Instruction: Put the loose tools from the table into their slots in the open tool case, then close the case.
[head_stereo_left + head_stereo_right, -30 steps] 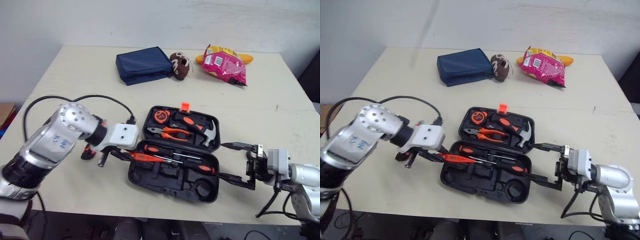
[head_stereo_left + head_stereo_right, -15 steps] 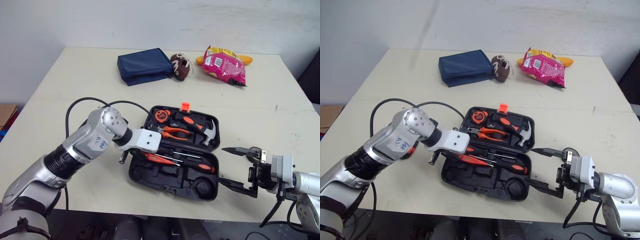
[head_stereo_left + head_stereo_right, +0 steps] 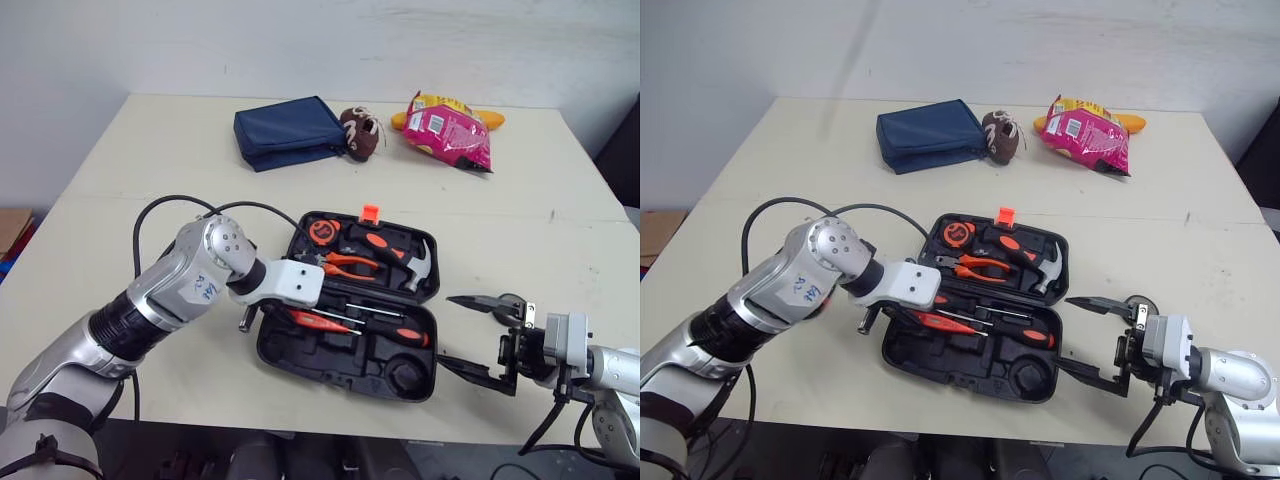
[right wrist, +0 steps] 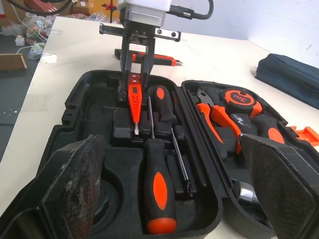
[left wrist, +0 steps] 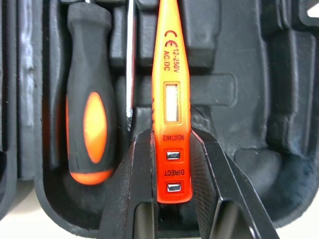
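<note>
Tool case (image 3: 268,352) lies open near the front edge of the table (image 3: 150,150). My left gripper (image 5: 172,144) is clamped on the orange tester pen (image 5: 170,99), both fingers (image 5: 137,174) pressed to its sides. It holds the pen over the case's front half, just beside a slotted black-and-orange screwdriver (image 5: 89,124). Whether the pen rests in a slot, I cannot tell. My right gripper (image 3: 478,335) hangs with fingers wide apart, just beside the case's right front corner.

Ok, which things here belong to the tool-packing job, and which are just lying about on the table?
Job:
open tool case
orange voltage tester pen, held in the left gripper
loose red-and-black tool beside the case

Lying about:
blue pouch
brown plush toy
pink snack bag
</note>
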